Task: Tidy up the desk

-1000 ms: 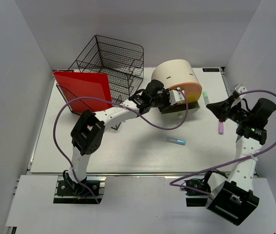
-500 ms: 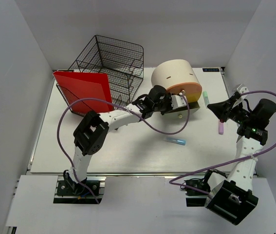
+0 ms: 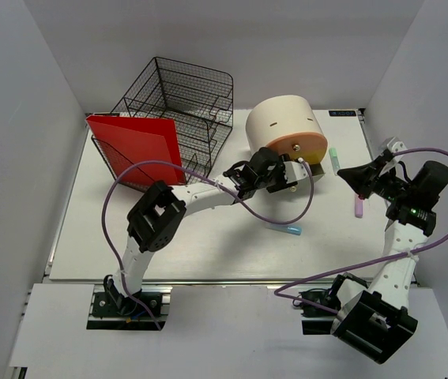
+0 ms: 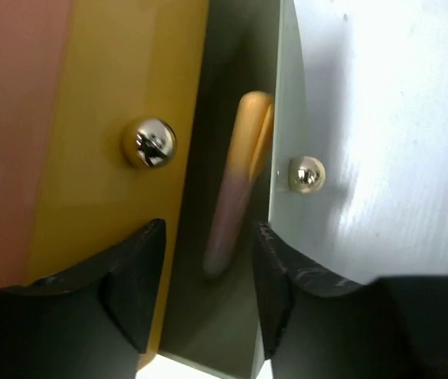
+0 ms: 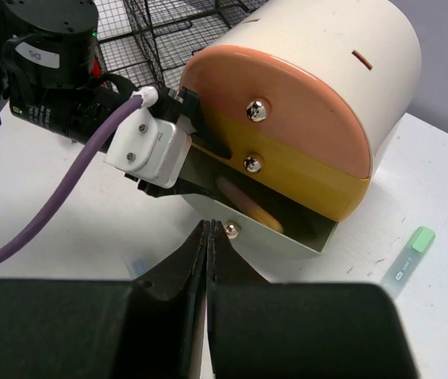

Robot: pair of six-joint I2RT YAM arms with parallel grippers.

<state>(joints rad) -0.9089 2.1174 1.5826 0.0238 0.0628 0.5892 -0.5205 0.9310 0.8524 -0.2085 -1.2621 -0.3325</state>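
The white desk (image 3: 208,245) carries a round beige drawer unit (image 3: 283,126). Its grey bottom drawer (image 5: 287,229) stands open with an orange-pink marker (image 4: 239,181) lying inside. My left gripper (image 3: 299,170) is open and empty over that drawer, its fingers (image 4: 129,276) on either side of the marker's near end without touching it. My right gripper (image 3: 358,178) is shut and empty, hovering right of the unit; in its wrist view the tips (image 5: 210,226) sit just before the drawer's knob.
A blue marker (image 3: 284,229), a pink marker (image 3: 359,207) and a green marker (image 3: 334,158) lie on the desk. A red folder (image 3: 137,146) leans on the black mesh tray (image 3: 180,99) at the back left. The purple cable (image 3: 279,207) loops over the desk.
My left gripper has come down a little at the drawer unit's front, opening wider. My right arm has barely shifted.
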